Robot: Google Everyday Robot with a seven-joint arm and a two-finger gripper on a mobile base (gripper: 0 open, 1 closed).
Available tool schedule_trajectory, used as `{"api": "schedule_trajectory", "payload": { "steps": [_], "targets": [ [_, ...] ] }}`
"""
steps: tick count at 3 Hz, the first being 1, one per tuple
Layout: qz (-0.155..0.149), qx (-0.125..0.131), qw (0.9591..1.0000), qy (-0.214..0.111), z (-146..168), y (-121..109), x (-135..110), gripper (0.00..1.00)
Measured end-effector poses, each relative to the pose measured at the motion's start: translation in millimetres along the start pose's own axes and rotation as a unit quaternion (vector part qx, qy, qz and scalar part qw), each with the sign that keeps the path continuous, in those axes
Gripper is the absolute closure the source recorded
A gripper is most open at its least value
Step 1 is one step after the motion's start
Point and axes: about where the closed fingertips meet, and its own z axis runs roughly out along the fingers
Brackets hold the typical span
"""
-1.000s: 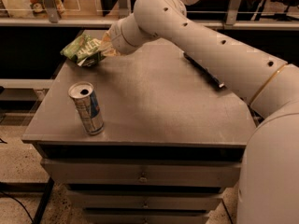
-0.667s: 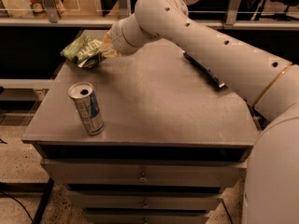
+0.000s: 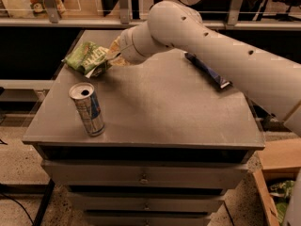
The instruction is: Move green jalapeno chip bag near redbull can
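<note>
Reaches across the counter [image 3: 164, 107] from the right with the arm [image 3: 211, 46], setting the hand [image 3: 112, 55] at the far left corner, right against the right end of the green jalapeno chip bag [image 3: 87, 58]; the fingers are shut, apparently pinching the foil. Shows the bag crumpled, long axis roughly left to right along the back edge, stretching leftward away from the hand. Puts the redbull can [image 3: 87, 108] upright near the front left edge, well apart from the bag, almost straight in front of it toward the camera; so calls for a pull toward the front, across the bag's long axis, rather than a sideways sweep. Leaves the dark blue chip bag [image 3: 207, 70] flat at the far right beneath the arm, out of that path. Judging by the gap, counts the move as hardly begun; risks tipping the slim can if the bag comes in low against it.
</note>
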Motion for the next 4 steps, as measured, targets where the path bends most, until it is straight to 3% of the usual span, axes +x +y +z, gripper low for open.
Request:
{"api": "schedule_trajectory", "payload": {
  "steps": [4],
  "targets": [
    [0.036,0.022,0.9991,0.008,-62,87,-11,1.00]
  ]
}}
